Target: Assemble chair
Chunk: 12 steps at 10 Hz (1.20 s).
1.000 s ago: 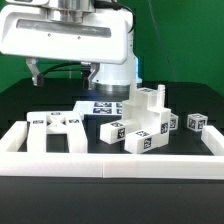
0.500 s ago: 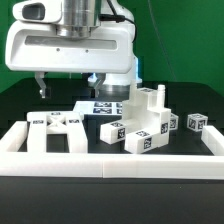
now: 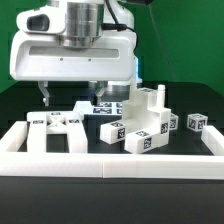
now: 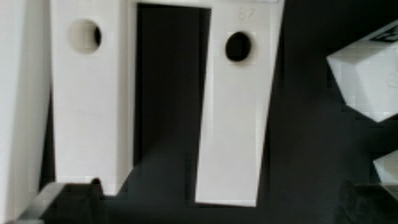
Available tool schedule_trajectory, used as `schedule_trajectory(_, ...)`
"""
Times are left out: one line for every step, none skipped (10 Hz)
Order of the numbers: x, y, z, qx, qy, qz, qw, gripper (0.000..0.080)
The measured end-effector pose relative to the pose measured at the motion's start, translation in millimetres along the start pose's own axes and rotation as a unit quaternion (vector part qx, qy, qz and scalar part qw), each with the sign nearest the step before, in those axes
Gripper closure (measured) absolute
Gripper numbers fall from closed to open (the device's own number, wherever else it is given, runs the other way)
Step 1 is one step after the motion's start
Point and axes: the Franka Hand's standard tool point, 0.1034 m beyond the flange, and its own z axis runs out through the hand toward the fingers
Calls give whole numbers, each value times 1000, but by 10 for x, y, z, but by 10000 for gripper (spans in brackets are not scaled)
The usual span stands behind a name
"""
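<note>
The chair is in loose white tagged parts on the black table. A flat part with two long bars (image 3: 55, 130) lies at the exterior view's left. A pile of blocky parts (image 3: 140, 122) stands in the middle, and a small tagged block (image 3: 196, 122) lies to its right. My gripper (image 3: 71, 93) hangs open and empty above the barred part, its dark fingertips (image 3: 44, 95) apart. In the wrist view, the two bars (image 4: 240, 110) each have a round hole, and only the right one lies between the fingertips (image 4: 71, 200). My gripper (image 4: 222, 205) touches nothing.
A long low white border rail (image 3: 110, 162) runs along the front and up both sides. The marker board (image 3: 103, 105) lies flat behind the pile. Another white part (image 4: 365, 80) shows at the edge of the wrist view.
The gripper has moved down above the barred part. Its fingers stay open. The parts have not moved.
</note>
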Motion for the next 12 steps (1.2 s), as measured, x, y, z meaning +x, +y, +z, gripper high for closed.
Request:
schedule_trajectory(21,2,-3,-1,1,0,1000,151)
schedule_trajectory(33,-14,-9,-2,1,1,1000,151)
schedule_trajectory(28,-11,-2,-2,1,1,1000,151)
schedule_trajectory(27,-9,0,-2,1,1,1000,151)
schedule_trajectory(30,-11,15,-2,1,0,1000,151)
schedule_trajectory(25,-21,69,-3,-2,-2,1000,151)
schedule_trajectory(39,-26,106,-3,-4,-3,1000,151)
schedule_trajectory(50,-19,154,-4,-6,-4,1000,151)
schedule_trajectory(39,-15,216,-5,-9,-4,1000,151)
schedule_trajectory(33,-11,269,-6,-10,-4,1000,151)
schedule_trajectory(29,-12,303,-7,-11,-4,1000,151)
schedule_trajectory(20,-8,365,-9,-12,-5,1000,151)
